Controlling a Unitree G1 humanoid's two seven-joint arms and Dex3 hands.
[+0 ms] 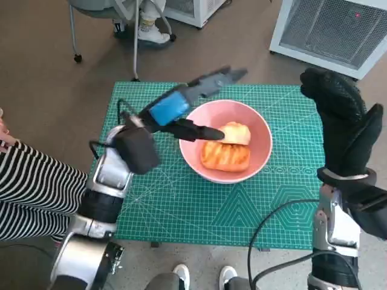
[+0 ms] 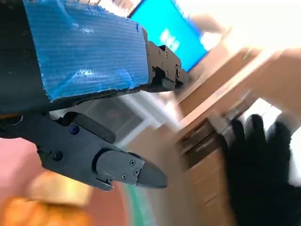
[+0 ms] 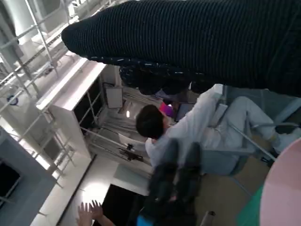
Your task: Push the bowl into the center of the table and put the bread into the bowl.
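Note:
The pink bowl (image 1: 261, 136) stands near the middle of the green cutting mat (image 1: 181, 205). Two pieces of bread lie inside it: a pale one (image 1: 236, 132) and a browned one (image 1: 225, 156). My left hand (image 1: 181, 109), blue-taped, hovers over the bowl's left rim with its fingers spread wide and holds nothing; its thumb (image 1: 202, 132) reaches above the bread. The left wrist view shows that hand (image 2: 89, 94) empty, with blurred bread (image 2: 51, 188) beneath. My gloved right hand (image 1: 341, 127) is raised to the right of the bowl, fingers extended, empty.
The striped legs of a person (image 1: 30, 187) are at the table's left edge. Shoes (image 1: 181, 275) show below the near edge. A white unit (image 1: 332, 24) and chair legs (image 1: 103, 24) stand beyond the table. A seated person (image 3: 188, 127) appears in the right wrist view.

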